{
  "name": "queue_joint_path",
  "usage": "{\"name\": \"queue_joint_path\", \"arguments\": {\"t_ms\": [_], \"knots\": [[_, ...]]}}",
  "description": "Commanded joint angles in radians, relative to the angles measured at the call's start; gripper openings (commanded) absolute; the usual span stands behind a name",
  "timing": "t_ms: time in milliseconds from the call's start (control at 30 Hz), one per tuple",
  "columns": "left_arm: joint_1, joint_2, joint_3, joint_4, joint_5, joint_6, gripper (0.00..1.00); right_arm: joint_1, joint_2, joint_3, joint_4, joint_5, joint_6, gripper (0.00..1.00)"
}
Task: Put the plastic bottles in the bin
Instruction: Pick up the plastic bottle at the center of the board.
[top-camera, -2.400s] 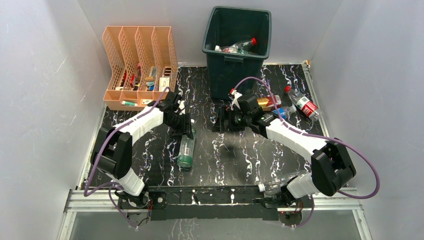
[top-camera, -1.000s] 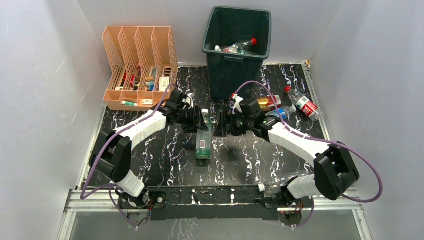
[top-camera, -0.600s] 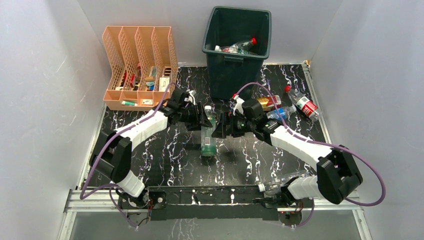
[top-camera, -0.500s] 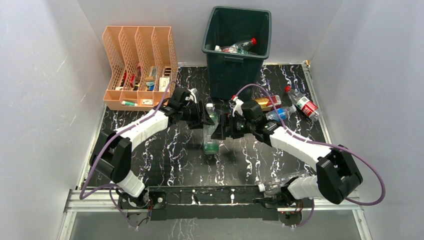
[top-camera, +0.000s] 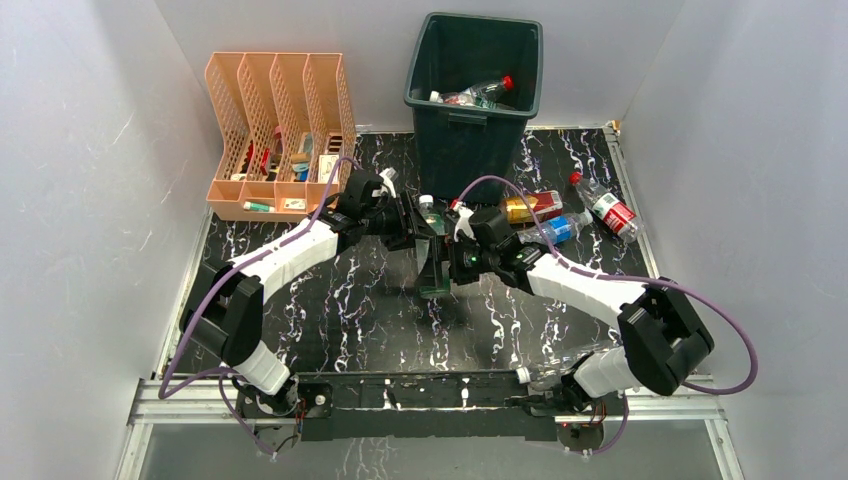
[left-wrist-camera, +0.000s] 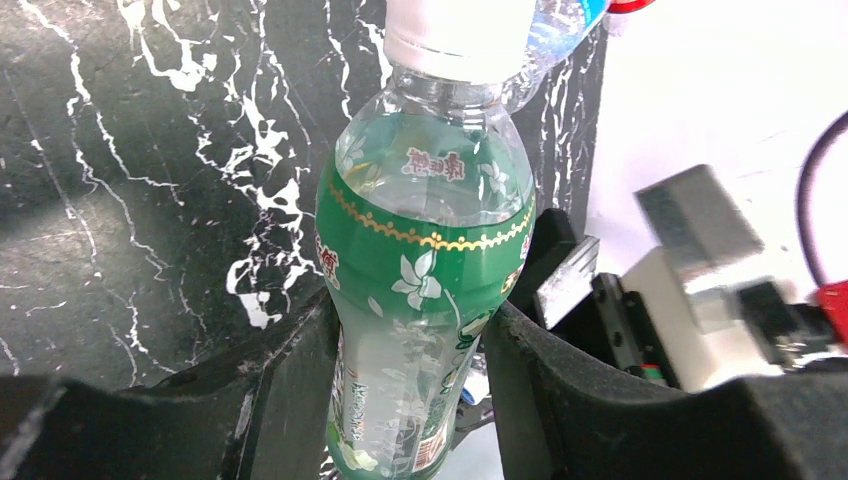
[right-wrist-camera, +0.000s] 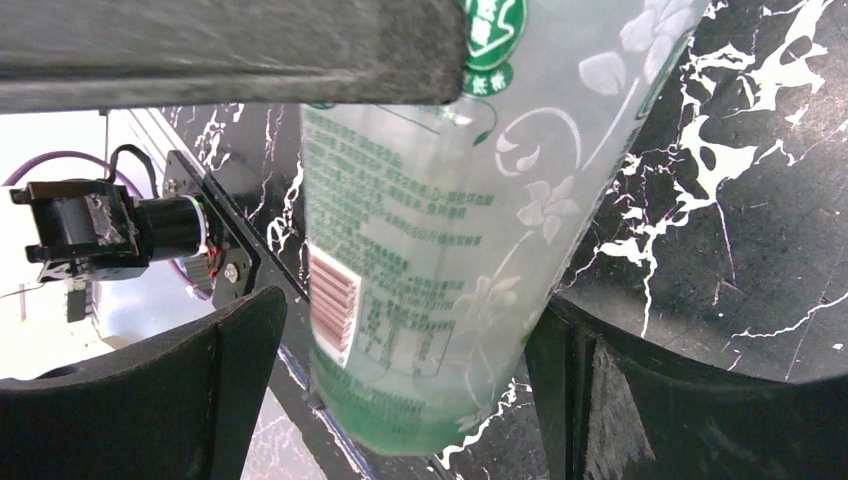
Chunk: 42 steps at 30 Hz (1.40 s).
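Note:
My left gripper (top-camera: 420, 232) is shut on a clear bottle with a green label and white cap (top-camera: 433, 258), holding it above the table in front of the dark green bin (top-camera: 428, 100). In the left wrist view the fingers (left-wrist-camera: 290, 390) press both sides of this bottle (left-wrist-camera: 425, 270). My right gripper (top-camera: 446, 266) is open with its jaws either side of the bottle's lower end (right-wrist-camera: 450, 260), and a gap shows on the left side. Bottles lie in the bin (top-camera: 480, 93). An orange bottle (top-camera: 530, 207), a blue-labelled one (top-camera: 560, 228) and a red-labelled one (top-camera: 610, 213) lie on the table at the right.
A peach slotted file organizer (top-camera: 280, 130) stands at the back left. A clear bottle (top-camera: 555, 368) lies by the right arm's base at the table's near edge. White walls close in on both sides.
My left gripper lifted the green-labelled bottle and carried it right toward the bin's front. My right gripper moved a little toward the table's near edge, and its open jaws came around the bottle's lower end.

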Motion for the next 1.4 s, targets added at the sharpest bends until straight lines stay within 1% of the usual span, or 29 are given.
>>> {"name": "queue_joint_path", "arguments": {"t_ms": [0, 67, 133, 167, 233, 267, 433, 500, 533, 633, 800, 833, 867, 900, 1200, 1367], "knots": [[-0.007, -0.049, -0.005, 0.067, 0.043, -0.049, 0.28, 0.008, 0.012, 0.041, 0.032, 0.017, 0.011, 0.98], [-0.008, -0.060, -0.023, 0.086, 0.044, -0.063, 0.28, 0.009, 0.020, 0.039, 0.035, 0.022, 0.017, 0.98], [-0.010, -0.070, -0.043, 0.099, 0.044, -0.072, 0.29, 0.009, 0.024, 0.038, 0.042, 0.033, 0.026, 0.93], [-0.010, -0.069, -0.044, 0.098, 0.045, -0.073, 0.29, 0.009, 0.026, 0.040, 0.046, 0.030, 0.029, 0.89], [-0.012, -0.067, -0.045, 0.103, 0.045, -0.075, 0.30, 0.008, 0.031, 0.044, 0.051, 0.021, 0.031, 0.78], [-0.012, -0.066, -0.046, 0.102, 0.045, -0.074, 0.33, 0.008, 0.033, 0.045, 0.052, 0.019, 0.032, 0.74], [-0.012, -0.060, -0.029, 0.071, 0.032, -0.048, 0.47, 0.008, 0.021, 0.052, 0.034, 0.028, 0.023, 0.62], [-0.012, -0.063, -0.031, 0.075, 0.029, -0.047, 0.54, 0.008, 0.011, 0.058, 0.017, 0.039, 0.012, 0.55], [-0.012, -0.065, -0.034, 0.078, 0.030, -0.047, 0.57, 0.008, 0.006, 0.059, 0.011, 0.047, 0.008, 0.53], [-0.012, -0.068, -0.038, 0.073, 0.027, -0.039, 0.64, 0.009, -0.004, 0.061, -0.006, 0.058, 0.001, 0.46], [-0.012, -0.076, -0.026, 0.035, 0.008, -0.004, 0.79, 0.009, -0.021, 0.060, -0.032, 0.077, -0.006, 0.46], [-0.012, -0.081, -0.020, 0.021, -0.003, 0.006, 0.84, 0.009, -0.026, 0.060, -0.039, 0.084, -0.009, 0.46], [-0.011, -0.086, -0.014, 0.007, -0.016, 0.015, 0.92, 0.009, -0.034, 0.060, -0.044, 0.089, -0.011, 0.46], [-0.011, -0.092, -0.010, -0.006, -0.039, 0.020, 0.97, 0.009, -0.038, 0.059, -0.050, 0.092, -0.013, 0.46], [-0.025, -0.209, -0.026, -0.102, -0.167, 0.046, 0.98, 0.009, -0.076, 0.077, -0.099, 0.154, -0.032, 0.46], [-0.025, -0.277, 0.013, -0.200, -0.220, 0.085, 0.98, 0.008, -0.083, 0.123, -0.139, 0.188, -0.044, 0.45]]}}
